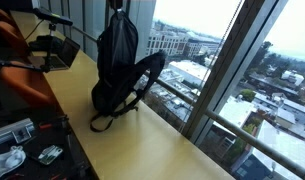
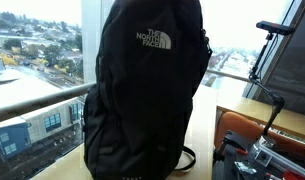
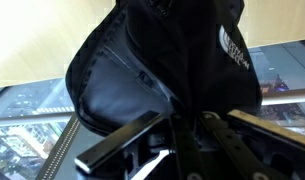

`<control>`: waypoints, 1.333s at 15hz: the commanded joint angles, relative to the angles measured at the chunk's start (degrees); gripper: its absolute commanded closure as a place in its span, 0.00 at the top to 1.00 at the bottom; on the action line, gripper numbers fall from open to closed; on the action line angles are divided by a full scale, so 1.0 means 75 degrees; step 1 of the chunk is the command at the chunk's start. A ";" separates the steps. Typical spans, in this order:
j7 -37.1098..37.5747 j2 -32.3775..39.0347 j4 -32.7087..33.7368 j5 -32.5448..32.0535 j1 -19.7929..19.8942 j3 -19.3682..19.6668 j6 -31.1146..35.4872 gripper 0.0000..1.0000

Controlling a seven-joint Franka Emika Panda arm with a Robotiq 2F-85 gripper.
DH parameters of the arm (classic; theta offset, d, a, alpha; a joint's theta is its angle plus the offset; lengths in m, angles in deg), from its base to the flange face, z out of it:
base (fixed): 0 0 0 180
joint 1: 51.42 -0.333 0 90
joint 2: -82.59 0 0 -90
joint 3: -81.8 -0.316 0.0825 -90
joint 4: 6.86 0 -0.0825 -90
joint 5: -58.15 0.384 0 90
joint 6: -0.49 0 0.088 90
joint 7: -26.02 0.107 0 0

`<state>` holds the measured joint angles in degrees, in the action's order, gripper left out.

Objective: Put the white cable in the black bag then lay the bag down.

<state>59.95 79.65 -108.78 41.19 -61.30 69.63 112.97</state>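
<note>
The claw [image 3: 187,128] is pressed together, pinching the top of the black bag [image 1: 117,62]; the bag hangs upright at 6 o'clock from it, with its lower part resting on the desk [image 1: 142,140] beside the window; the white cable is not visible, so perhaps it is inside; I judge that laying the bag down is left; the logo [image 2: 152,40] reads "THE NORTH FACE".

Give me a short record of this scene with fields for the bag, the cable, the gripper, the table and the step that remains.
bag: black, upright on the table, beside the window
cable: not visible in any view
gripper: shut on the top of the bag
table: light wood, bare around the bag
remaining step: bag not yet laid down
</note>
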 commanded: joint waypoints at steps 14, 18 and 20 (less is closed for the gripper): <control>0.0406 -0.0247 0.0375 0.0073 -0.0444 -0.0417 -0.0118 0.02; 0.0347 -0.0258 0.0155 0.0146 -0.0366 -0.0325 0.0029 0.02; 0.0322 -0.0245 0.0064 0.0175 -0.0307 -0.0263 0.0089 0.02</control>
<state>63.32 79.57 -108.73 41.99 -64.33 66.83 112.58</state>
